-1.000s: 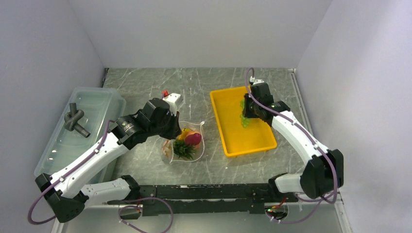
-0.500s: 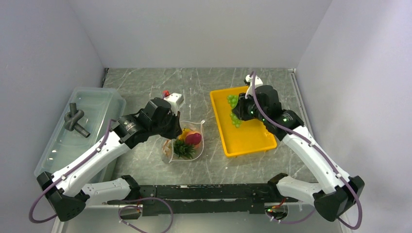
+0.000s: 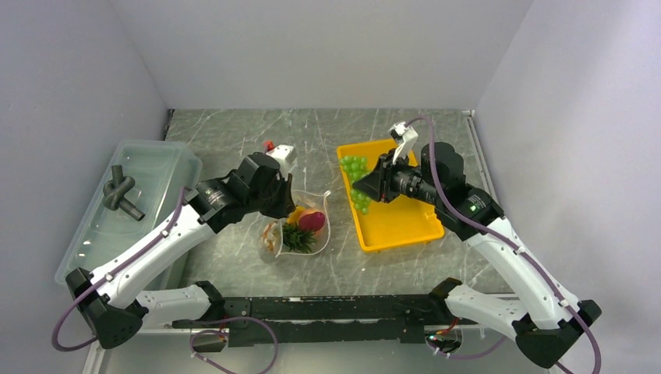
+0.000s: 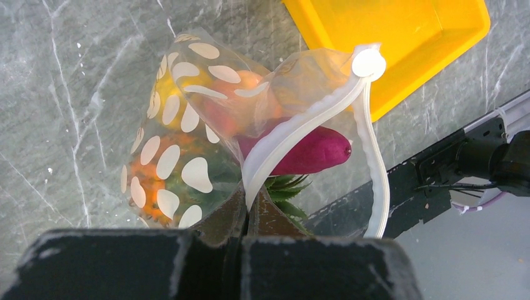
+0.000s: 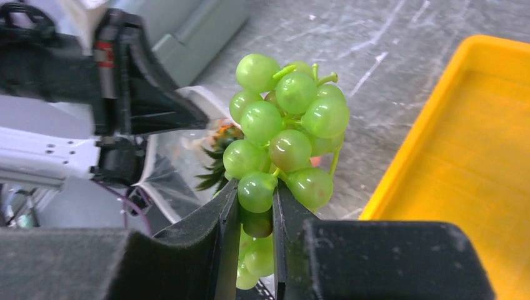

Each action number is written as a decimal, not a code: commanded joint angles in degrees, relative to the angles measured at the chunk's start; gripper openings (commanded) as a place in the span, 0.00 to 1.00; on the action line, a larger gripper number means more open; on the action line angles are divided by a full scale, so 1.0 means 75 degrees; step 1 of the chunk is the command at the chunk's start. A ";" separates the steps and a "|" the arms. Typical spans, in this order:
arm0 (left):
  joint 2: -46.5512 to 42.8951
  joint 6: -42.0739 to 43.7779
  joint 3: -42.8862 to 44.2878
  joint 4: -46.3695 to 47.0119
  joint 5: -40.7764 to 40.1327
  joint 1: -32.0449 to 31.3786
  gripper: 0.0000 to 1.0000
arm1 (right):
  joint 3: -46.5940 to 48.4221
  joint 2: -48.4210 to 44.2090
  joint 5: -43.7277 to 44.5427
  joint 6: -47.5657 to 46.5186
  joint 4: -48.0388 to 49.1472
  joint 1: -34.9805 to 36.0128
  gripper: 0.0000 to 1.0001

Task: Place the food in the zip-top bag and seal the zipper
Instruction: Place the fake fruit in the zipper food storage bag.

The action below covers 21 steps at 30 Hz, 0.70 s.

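1. Left gripper [image 4: 248,209]: the jaws are pinched together on the narrow whitish zipper strip [image 4: 300,125] of the clear, white-dotted, crinkly plastic zip-top bag [image 4: 181,144]. One lip is lifted, so the mouth gapes.
2. The bag lies mid-counter, nearer the near edge, just left of the yellow plastic tray [image 3: 397,222]. It already holds the orange toy pineapple [image 4: 147,187], the dark red-purple piece [image 4: 312,153] and the peach-coloured round fruit [image 4: 247,81].
3. Right gripper [image 5: 256,206]: the jaws are clamped on the green grape-like bunch [image 5: 284,134], which is held in the air over the tray's left rim, between tray and bag.
4. Step in hand, as judged: delivering the last food item. Approach over the free lip and lower the bunch well past the zipper before opening the jaws. Loose grapes hanging below the fingers could snag the strip.
5. The left arm should hold the lip steady and raised, since a sagging mouth would block entry.
6. Sealing the zipper is not yet begun.
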 commanded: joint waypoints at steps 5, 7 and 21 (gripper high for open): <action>0.0324 -0.0450 0.0584 0.0381 -0.0459 0.0005 0.00 | -0.0202 -0.0377 -0.1040 0.0939 0.1533 0.0483 0.10; 0.0411 -0.0538 0.0657 0.0395 -0.0538 0.0005 0.00 | -0.0321 -0.0379 -0.1128 0.1161 0.1793 0.0573 0.10; 0.0298 -0.1056 0.0768 0.0497 -0.1050 0.0018 0.00 | -0.0689 0.0249 -0.0551 0.2224 0.2917 0.1721 0.09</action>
